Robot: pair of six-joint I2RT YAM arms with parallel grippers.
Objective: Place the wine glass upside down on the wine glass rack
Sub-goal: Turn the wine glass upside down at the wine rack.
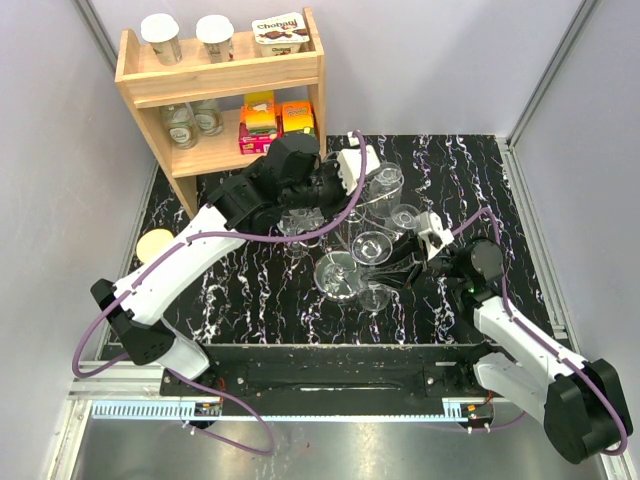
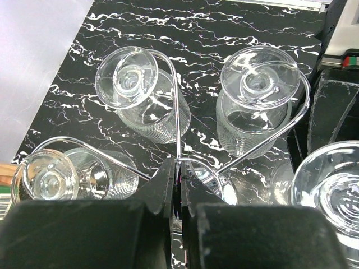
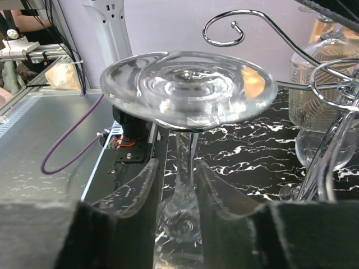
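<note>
wine glass [image 3: 188,87]: upside down at the wine glass rack [image 3: 224,28], stem between slightly parted jaws of the right gripper [image 3: 176,168], apparently loose; best widen fully, withdraw level, left gripper [image 2: 178,179] clamping the post.

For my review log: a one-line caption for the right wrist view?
Right hand straddling the stem of an inverted wine glass, wine glass rack scrolls behind.

The left arm [image 1: 190,255] and right arm [image 1: 520,335] are built of smooth white shell links joined by bulky black joint housings. A purple cable [image 1: 80,350] loops along each. A small green light [image 1: 470,291] glows on the right arm. The fingers [image 2: 160,190] are matte black, and the right pair has matching black pads [image 3: 132,190].
</note>
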